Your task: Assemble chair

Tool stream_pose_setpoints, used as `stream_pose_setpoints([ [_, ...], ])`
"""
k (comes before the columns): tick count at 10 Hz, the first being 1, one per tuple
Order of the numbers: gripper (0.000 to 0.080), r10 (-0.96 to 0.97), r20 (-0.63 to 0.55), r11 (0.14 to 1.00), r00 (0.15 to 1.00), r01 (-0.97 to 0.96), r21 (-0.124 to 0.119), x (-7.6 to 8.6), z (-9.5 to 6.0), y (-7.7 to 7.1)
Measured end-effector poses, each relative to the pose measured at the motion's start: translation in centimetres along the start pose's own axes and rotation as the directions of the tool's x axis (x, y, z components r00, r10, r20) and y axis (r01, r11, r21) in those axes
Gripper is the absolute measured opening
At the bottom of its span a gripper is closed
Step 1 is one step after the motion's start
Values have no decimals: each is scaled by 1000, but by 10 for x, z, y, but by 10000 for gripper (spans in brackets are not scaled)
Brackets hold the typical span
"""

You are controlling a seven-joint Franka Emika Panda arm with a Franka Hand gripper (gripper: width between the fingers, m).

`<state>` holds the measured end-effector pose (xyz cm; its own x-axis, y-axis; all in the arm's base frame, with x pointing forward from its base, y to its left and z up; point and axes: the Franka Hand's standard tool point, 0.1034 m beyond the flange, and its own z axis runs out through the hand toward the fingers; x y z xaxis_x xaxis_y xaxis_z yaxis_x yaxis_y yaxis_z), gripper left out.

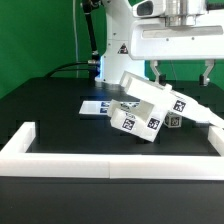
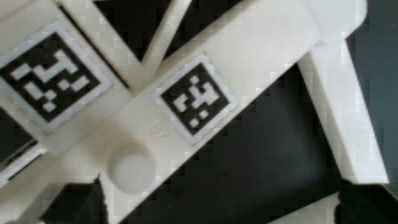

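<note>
One white rail point(image 1: 70, 160) runs along the bench point(image 1: 50, 100) edge nearest the exterior camera. It turns up at the corner on the exterior view's left and again along the right-hand edge. One marker board point(image 1: 97, 105) lies flat near the middle of the bench, toward its far edge. Just to the right of it sits one chair point(image 1: 148, 105), a single joined cluster of blocky white parts, tipped at an angle with one lower corner on the bench. It stands between the marker board and the right-hand edge, and three black-and-white tags point(image 1: 155, 124) are countable on its faces.

One gripper point(image 1: 182, 84) hangs over the upper right part of the chair. Its two dark fingers point(image 1: 157, 74) are spread wide apart and closed on nothing. Whether either fingertip touches the chair cannot be told from here.

The wrist view shows the chair close below the gripper, filling the frame. Two tags point(image 2: 196, 95) sit on slanted white bars, with black bench visible through the gaps.
</note>
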<state>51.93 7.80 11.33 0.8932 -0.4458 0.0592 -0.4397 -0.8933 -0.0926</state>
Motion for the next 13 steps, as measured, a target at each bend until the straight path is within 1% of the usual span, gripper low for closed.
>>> stream_pose_setpoints([
  [3, 649, -34, 6, 999, 999, 34, 2, -6, -5, 14],
  [5, 649, -53, 7, 999, 999, 53, -2, -8, -3, 22],
  [7, 649, -70, 6, 997, 998, 70, -7, -2, -2, 31],
  [10, 649, -95, 1, 995, 996, 95, -16, 11, 3, 38],
  [13, 649, -104, -19, 994, 994, 103, -29, 25, 12, 45],
])
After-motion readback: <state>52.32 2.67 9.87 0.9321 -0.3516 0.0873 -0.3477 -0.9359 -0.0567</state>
